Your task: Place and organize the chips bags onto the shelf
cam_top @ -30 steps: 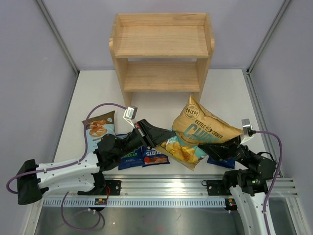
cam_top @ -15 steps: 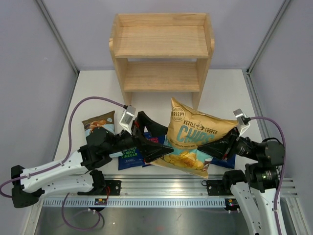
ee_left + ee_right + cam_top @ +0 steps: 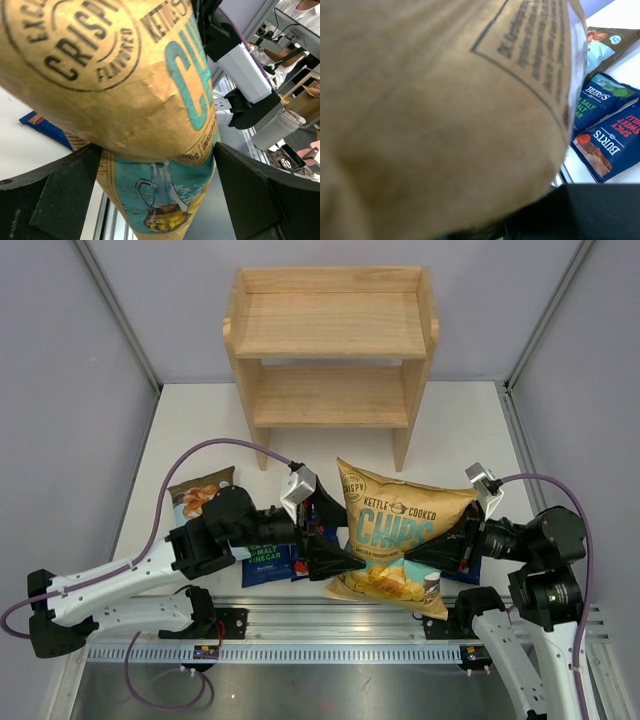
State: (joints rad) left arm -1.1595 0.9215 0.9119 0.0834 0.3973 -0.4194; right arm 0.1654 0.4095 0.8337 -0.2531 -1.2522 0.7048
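The big yellow-and-teal chips bag [image 3: 400,535] hangs tilted above the table's front. My right gripper [image 3: 447,545] is shut on its right edge; in the right wrist view the bag [image 3: 435,100] fills the frame above one dark finger [image 3: 590,215]. My left gripper [image 3: 338,535] is open wide, its fingers either side of the bag's left end [image 3: 165,190] with gaps showing. Two dark blue BURTS bags [image 3: 265,562] [image 3: 308,560] and a pale blue bag with a brown top [image 3: 200,495] lie flat at the front left. The wooden shelf [image 3: 330,340] stands at the back with both tiers bare.
A sliver of another dark blue bag [image 3: 468,570] shows under the right arm. A metal rail [image 3: 340,615] runs along the table's near edge. Grey walls close in both sides. The left arm's purple cable [image 3: 215,445] loops over the table.
The right gripper has lifted the yellow bag and turned it more upright. The left gripper has opened from shut and moved toward the front, its fingers now straddling the bag's left end.
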